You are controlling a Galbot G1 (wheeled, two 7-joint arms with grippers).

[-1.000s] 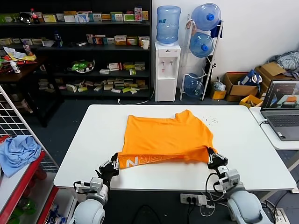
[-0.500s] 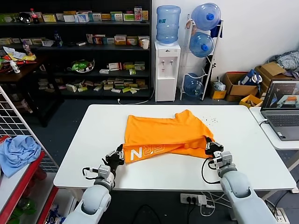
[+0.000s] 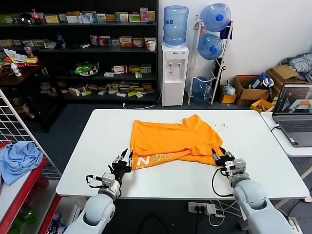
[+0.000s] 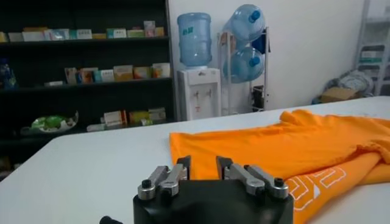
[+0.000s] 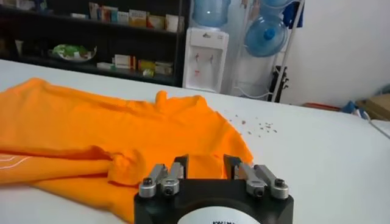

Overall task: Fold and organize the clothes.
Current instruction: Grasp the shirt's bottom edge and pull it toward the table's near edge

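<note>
The left end effector (image 3: 124,160) is sitting with fingers spread, holding nothing, just beside the near left corner of the shirt (image 3: 170,141). The right end effector (image 3: 222,158) is moving likewise spread at the near right corner. The shirt is lying on the white counter (image 3: 97,146), its near hem turned back and showing white letters.

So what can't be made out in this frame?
- T-shirt lettering: head view shows only part of it; the fold covers the rest.
- Left gripper and right gripper: jaws open, shirt released.
- Left wrist view: shirt's far side cut off by the frame edge.
- Shelf boxes: labels too small.
</note>
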